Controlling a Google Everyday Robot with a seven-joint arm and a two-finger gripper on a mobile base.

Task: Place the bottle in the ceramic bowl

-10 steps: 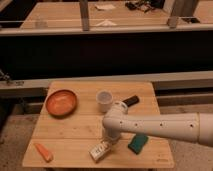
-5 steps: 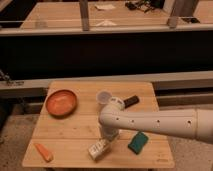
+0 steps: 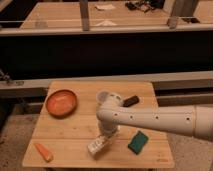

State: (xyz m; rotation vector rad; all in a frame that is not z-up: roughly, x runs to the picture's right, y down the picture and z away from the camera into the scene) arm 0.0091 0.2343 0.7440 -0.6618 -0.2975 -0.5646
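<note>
**Bottle's held up off the table, gripper right on top of it**

The bottle (image 3: 98, 145) is a small whitish thing with a pale label. It's hanging tilted above the front part of the wooden table (image 3: 75, 131), a bit left of centre. The gripper (image 3: 106, 135) is down at its upper end, clamped on it. The orange-brown bowl (image 3: 61, 102) sits far left, well apart from the bottle. There's also a white cup (image 3: 106, 96), a green sponge (image 3: 138, 142) and a carrot (image 3: 43, 152).

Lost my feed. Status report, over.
Pincer holding bottle low over table front. Ceramic bowl empty, back left. Cup beside route, not on it.
</note>
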